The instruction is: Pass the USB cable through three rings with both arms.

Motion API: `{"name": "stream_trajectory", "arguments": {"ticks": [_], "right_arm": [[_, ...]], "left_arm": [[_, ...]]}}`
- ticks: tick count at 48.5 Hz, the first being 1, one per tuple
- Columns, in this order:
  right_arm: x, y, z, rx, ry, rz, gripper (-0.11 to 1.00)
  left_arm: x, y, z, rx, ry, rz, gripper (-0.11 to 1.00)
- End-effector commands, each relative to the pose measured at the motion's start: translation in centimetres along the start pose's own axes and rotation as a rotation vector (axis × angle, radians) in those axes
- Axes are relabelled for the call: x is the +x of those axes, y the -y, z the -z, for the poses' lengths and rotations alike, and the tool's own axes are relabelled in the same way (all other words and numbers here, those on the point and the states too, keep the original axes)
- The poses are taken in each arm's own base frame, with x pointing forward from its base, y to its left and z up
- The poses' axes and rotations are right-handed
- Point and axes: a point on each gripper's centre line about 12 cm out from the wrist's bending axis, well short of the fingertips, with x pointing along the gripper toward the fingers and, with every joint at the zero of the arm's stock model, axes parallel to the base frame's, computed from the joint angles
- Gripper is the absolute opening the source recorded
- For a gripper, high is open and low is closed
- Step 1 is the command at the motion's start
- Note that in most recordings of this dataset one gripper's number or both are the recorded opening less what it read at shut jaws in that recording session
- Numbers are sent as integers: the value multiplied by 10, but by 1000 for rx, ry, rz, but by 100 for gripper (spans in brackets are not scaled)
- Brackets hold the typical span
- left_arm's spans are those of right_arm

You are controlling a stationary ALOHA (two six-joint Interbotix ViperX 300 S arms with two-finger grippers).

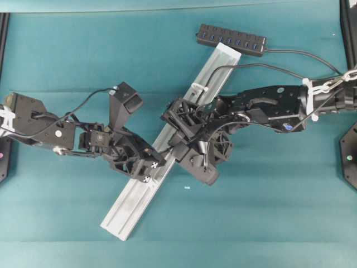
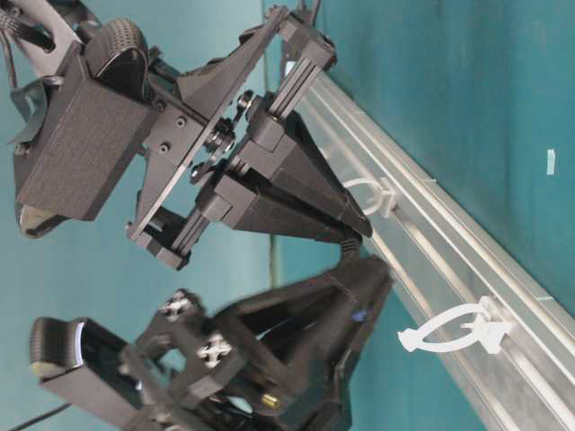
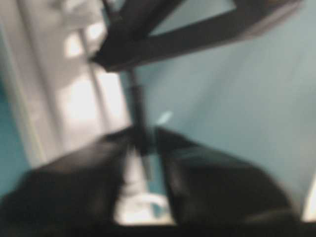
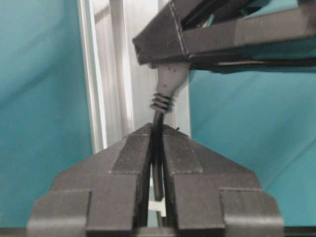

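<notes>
- The left gripper (image 1: pixel 155 163), its fingers marked with white crosses, reaches in from the left of the overhead view and meets the silver aluminium rail (image 1: pixel 131 198) about midway along its diagonal run across the teal table (image 1: pixel 268 201).
- In the right wrist view, this gripper's jaws pinch together on the grey plug end of the USB cable (image 4: pixel 168 81), just above the strain-relief ribs; the plug's tip is hidden inside them.
- The left wrist view is heavily blurred; a thin dark line runs between two dark masses over the pale rail, and little more can be told.
- At centre, both grippers crowd over the rail and cover its middle stretch, so the cable there is barely traceable from overhead.
- The right gripper (image 1: pixel 177 146) comes in from the right; its jaws (image 4: pixel 157 148) are clamped on the dark cable directly below the plug, and the cable runs down between the two pads.
- The cable is thin and dark grey, with a lighter grey moulded plug body.
- One translucent white ring (image 1: pixel 199 88) stands on the rail's upper stretch, clear of both grippers; the table-level view shows two such loop clips (image 2: pixel 373 197) (image 2: pixel 454 330) on the rail's edge beside the grippers.
- A black multi-port USB hub (image 1: pixel 231 40) lies at the rail's far upper end, with a dark lead trailing off to the right.
</notes>
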Motion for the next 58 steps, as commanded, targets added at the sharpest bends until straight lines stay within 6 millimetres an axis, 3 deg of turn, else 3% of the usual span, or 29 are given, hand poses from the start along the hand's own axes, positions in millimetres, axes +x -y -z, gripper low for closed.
{"name": "stream_trajectory", "arguments": {"ticks": [1,7,12,24,40,49,58], "right_arm": [[2,0,-2,3,2,1,7],[2,0,-2,4,1,0,7],[2,-1,-3,0,2,-2,7],[4,-7,-12,-25,11,-17,7],[12,-12,-19,-44,15,-34,7],[15,-12,-18,-44,13,-38,7],[18,-10,-19,-44,13,-37,7]], "left_arm": [[-5,9,-7,8,24,32,48],[-7,11,-8,14,28,36,83],[-14,13,-10,20,37,47,99],[-57,21,-4,38,60,115,98],[-113,28,37,79,-14,209,98],[-115,25,51,107,-86,157,97],[-114,23,52,110,-103,135,97]]}}
